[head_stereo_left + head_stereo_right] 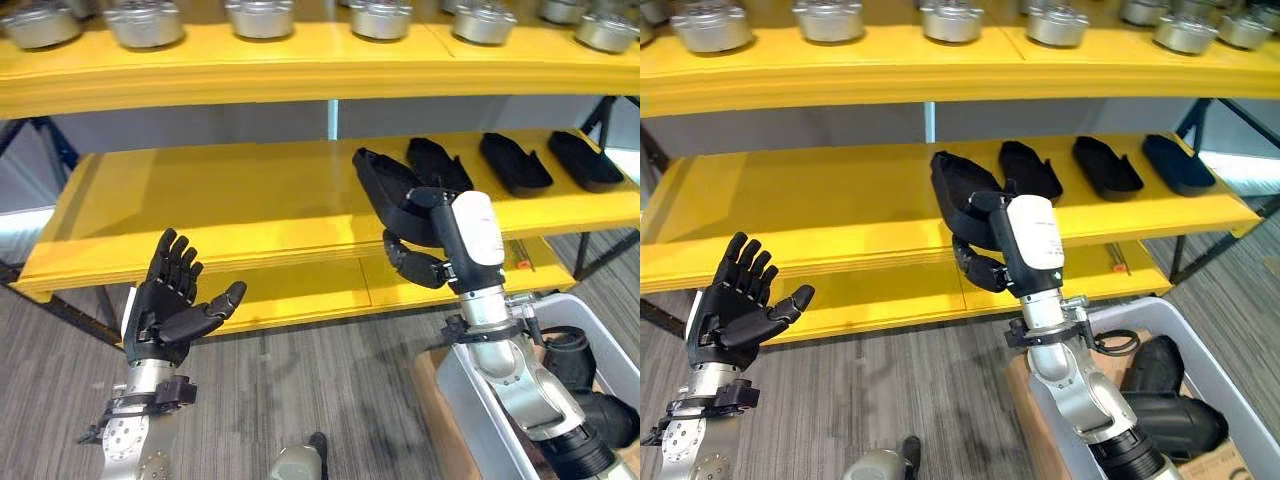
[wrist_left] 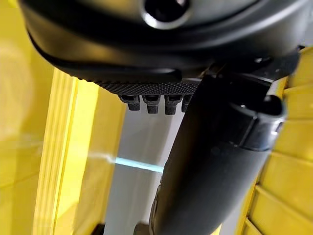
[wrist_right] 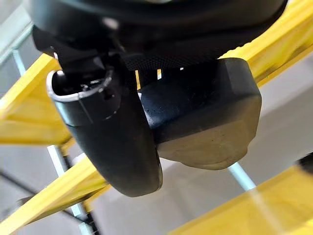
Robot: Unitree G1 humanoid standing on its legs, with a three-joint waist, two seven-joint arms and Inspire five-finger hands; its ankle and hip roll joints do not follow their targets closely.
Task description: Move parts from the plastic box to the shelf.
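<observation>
**Black part held at the middle shelf**

My right hand (image 1: 425,240) was closed around a black part (image 1: 385,185), thumb and fingers curled on its near end, with the far end reaching over the front of the yellow middle shelf (image 1: 220,200). I could not tell whether the part was touching the board or hanging just above it. In my right wrist view the same part (image 3: 205,117) showed as a blunt dark block pinched between my thumb (image 3: 112,142) and the fingers behind it.

Three more black parts (image 1: 515,163) lay in a row on that shelf, to the right of the one I held, each apart from its neighbour. On the upper shelf (image 1: 300,60) stood a line of silver metal pieces (image 1: 260,17).

My left hand (image 1: 170,300) was raised in front of the shelf's lower edge, palm turned inward, fingers straight and spread, thumb out to the side, holding nothing. My left wrist view looked past those fingertips (image 2: 149,103) toward yellow boards.

By my right arm sat the grey plastic box (image 1: 1220,370), with further black parts (image 1: 1170,415) lying inside it, and a brown cardboard piece (image 1: 435,400) beside its left wall on the grey floor (image 1: 300,380).
</observation>
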